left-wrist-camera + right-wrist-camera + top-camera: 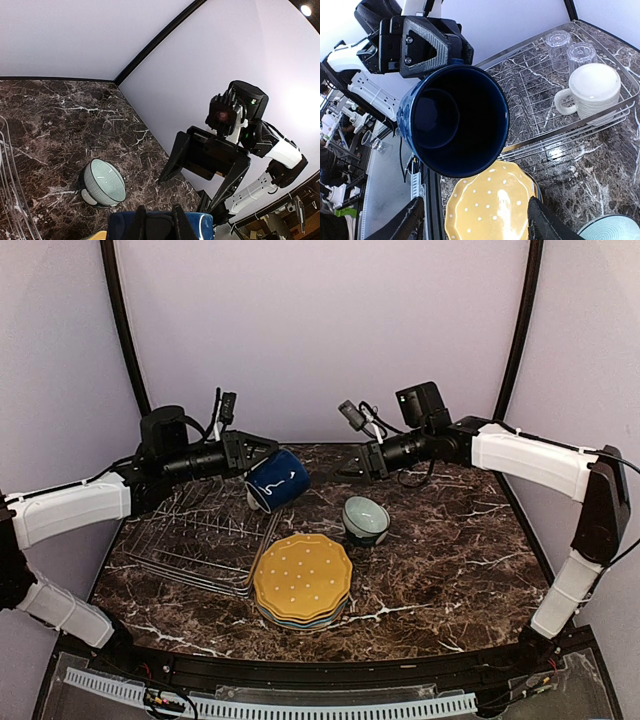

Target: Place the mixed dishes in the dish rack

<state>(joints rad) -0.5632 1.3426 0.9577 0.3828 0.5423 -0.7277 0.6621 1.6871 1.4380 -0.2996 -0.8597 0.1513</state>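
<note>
The dish rack lies below the left hand, mostly to its left side. This hand holds the dark navy mug in the air, mouth turned toward the right hand. The right hand is wide open just beside the mug, not touching it.

I judge a slip to be the main danger. The glazed wall looks smooth, and I cannot tell where the fingers grip. If the right hand pushes the mug, it may turn or fall. Below both hands is the yellow dotted plate, on top of its stack, and a fall could chip both.

The mug is glossy, deep and empty, with a thin white line outside.
</note>
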